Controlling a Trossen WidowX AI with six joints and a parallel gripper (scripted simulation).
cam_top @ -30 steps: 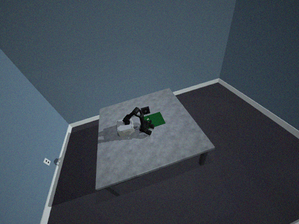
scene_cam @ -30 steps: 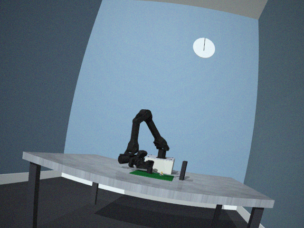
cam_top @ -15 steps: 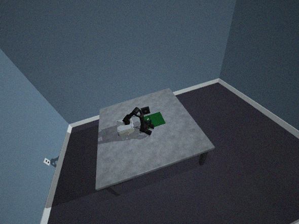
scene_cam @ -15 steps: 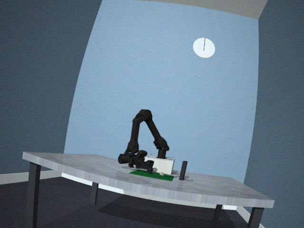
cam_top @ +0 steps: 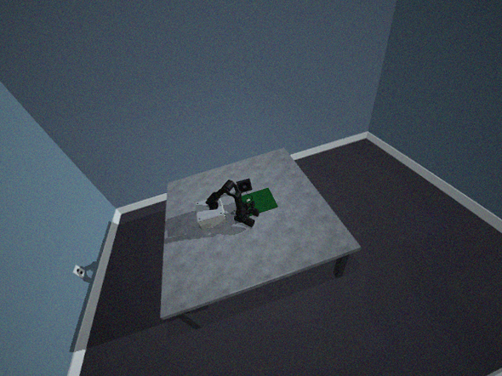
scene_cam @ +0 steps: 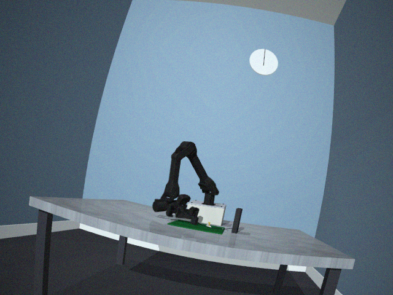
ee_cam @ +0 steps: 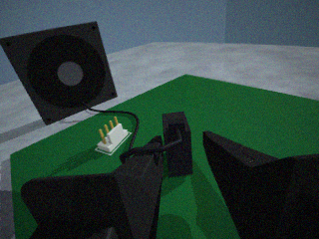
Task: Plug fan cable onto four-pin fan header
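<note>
The black plug [ee_cam: 177, 151] stands upright between my fingertips in the wrist view, close beside the left finger, with a gap to the right finger. My gripper [ee_cam: 181, 139] [scene_cam: 194, 220] is partly open over the green board [ee_cam: 244, 119] [cam_top: 267, 198] [scene_cam: 215, 230]. Whether the plug touches the board or the left finger, I cannot tell. The white header [ee_cam: 115, 137] [scene_cam: 209, 225] is left of the plug, its several gold pins bare. The black cable [ee_cam: 137, 123] runs from the plug past the header to the fan [ee_cam: 70, 74] [cam_top: 244, 185] [scene_cam: 237, 220].
The fan stands upright beyond the board's left edge in the wrist view. The arm's white base box [cam_top: 211, 218] [scene_cam: 210, 214] stands on the grey table [cam_top: 263, 251] [scene_cam: 126, 219], beside the board.
</note>
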